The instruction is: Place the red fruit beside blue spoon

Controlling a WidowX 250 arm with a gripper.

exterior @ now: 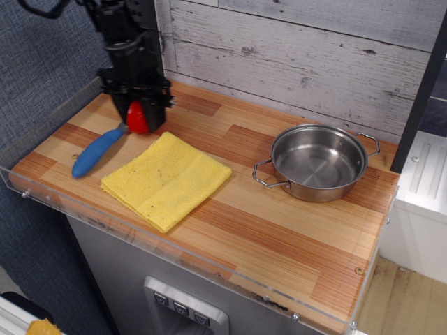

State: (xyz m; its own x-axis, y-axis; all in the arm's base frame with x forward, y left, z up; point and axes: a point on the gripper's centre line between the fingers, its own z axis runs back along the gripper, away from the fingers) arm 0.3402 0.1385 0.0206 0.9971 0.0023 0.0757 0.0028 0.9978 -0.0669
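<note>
The red fruit (pixel 137 117) is a glossy red rounded piece held between the fingers of my black gripper (pixel 137 112), low over the counter at the back left. It sits right over the head end of the blue spoon (pixel 97 151), whose ribbed blue handle lies diagonally on the wood; its grey pronged head is hidden behind the fruit and gripper. The gripper is shut on the fruit. I cannot tell whether the fruit touches the counter.
A yellow cloth (pixel 166 180) lies just right of the spoon. A steel pot (pixel 319 162) with two handles stands at the right. A clear acrylic rim (pixel 42 125) edges the counter; a dark post (pixel 147 28) and plank wall stand behind.
</note>
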